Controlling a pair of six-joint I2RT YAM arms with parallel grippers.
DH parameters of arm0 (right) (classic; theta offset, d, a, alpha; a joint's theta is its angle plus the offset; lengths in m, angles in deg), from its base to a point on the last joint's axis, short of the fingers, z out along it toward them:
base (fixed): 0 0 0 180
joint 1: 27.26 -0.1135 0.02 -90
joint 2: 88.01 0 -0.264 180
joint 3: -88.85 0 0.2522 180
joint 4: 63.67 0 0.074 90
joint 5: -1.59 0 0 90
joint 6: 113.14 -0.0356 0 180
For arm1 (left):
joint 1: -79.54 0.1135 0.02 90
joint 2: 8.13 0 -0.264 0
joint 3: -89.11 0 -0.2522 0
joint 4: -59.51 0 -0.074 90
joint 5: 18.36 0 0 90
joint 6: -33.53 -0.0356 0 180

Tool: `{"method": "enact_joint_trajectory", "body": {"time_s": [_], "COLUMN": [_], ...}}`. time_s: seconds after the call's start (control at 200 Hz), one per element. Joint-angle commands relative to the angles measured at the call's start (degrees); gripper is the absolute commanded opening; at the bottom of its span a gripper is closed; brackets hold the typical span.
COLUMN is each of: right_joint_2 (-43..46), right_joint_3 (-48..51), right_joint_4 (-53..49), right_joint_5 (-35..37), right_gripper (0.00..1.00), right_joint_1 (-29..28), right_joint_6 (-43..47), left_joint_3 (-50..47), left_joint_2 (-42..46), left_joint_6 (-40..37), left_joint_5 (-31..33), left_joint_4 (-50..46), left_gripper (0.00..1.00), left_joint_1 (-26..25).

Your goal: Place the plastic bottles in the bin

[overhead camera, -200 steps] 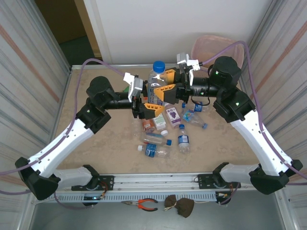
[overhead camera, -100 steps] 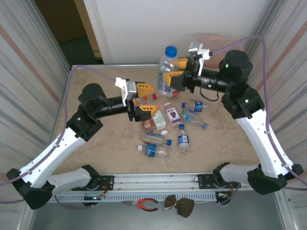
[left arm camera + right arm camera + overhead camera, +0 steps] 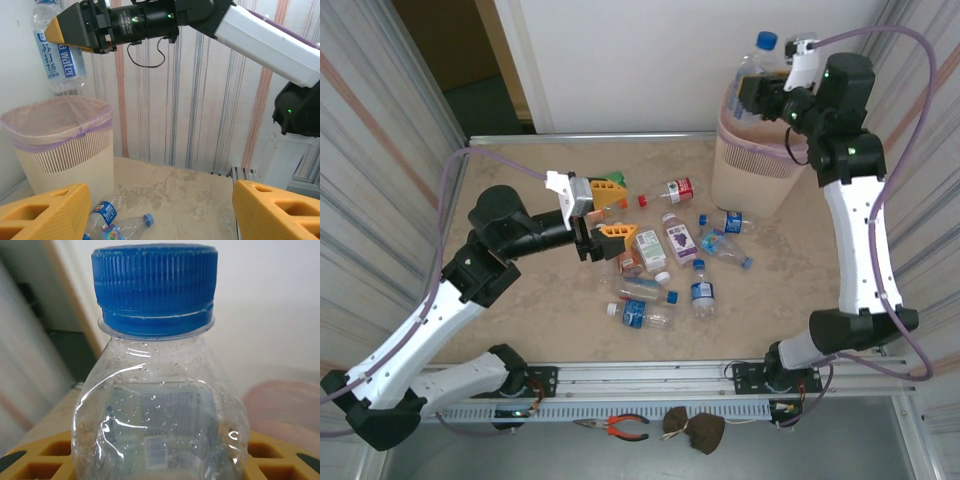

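Right gripper [image 3: 750, 92] clamps a blue-capped bottle [image 3: 754, 62] upright, with the bin [image 3: 750, 172] directly beneath it. Left gripper [image 3: 618, 208] stands wide and empty, loose bottles [image 3: 665, 262] just ahead and below.

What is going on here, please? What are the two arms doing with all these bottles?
The robot is clearing plastic bottles into a bin. The right gripper holds a large clear bottle with a blue cap, raised just above the mouth of the pink bin; it is not yet released. The left gripper is open and empty, hanging over the small bottles that lie scattered on the table.
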Motion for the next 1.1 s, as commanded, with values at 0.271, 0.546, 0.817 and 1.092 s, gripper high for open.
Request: {"method": "enact_joint_trajectory", "body": {"time_s": [0.271, 0.546, 0.817, 1.092], "right_joint_2": [-20.70, -33.33, -40.53, -47.01], "right_joint_3": [-23.21, -32.89, -32.89, -32.83], "right_joint_4": [-20.22, -30.48, -35.07, -36.91], "right_joint_5": [12.05, 16.33, 22.86, 24.12], "right_gripper": [0.50, 0.51, 0.51, 0.53], "right_joint_1": [9.99, 10.36, 9.81, 9.08], "right_joint_6": [0.04, 0.47, 2.94, 3.85], "left_joint_3": [-0.86, -0.92, -1.33, -1.44], "left_joint_2": [1.24, 0.21, -0.54, -0.85], "left_joint_6": [0.61, 1.42, 1.56, 2.35], "left_joint_5": [2.13, 1.99, 2.05, 1.96], "left_joint_4": [-1.70, -1.59, -1.58, -1.94], "left_gripper": [0.74, 0.73, 0.73, 0.73], "left_joint_1": [-0.29, -0.29, -0.30, -0.25]}}
